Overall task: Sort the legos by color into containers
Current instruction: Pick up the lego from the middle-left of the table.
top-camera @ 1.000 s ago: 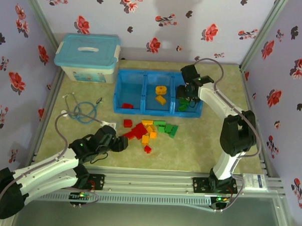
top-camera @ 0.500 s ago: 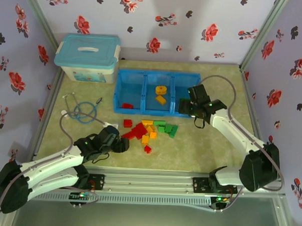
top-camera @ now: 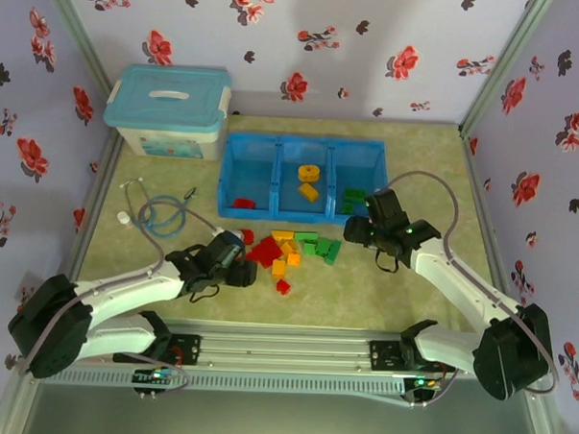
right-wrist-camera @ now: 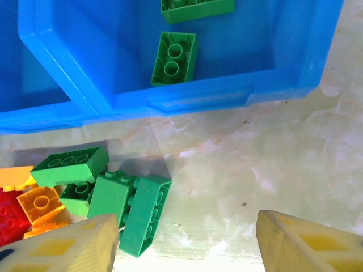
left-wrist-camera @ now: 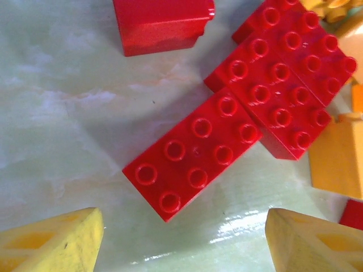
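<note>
The left gripper hangs low over the marbled table, its yellow fingers spread and clasping nothing. A red eight-stud brick lies flat just ahead of the gap between them, and more red bricks touch its far corner. Between the two arms, a loose pile of red, orange-yellow and green legos sits in front of the bright blue tray. A lone red piece lies apart on the near side. The tray's left compartment holds a red brick, the middle one holds orange-yellow pieces and the right one holds green bricks. The right gripper hovers by the tray's front right corner, its jaws also released and empty. A cluster of green bricks lies just beside one of its fingertips.
</note>
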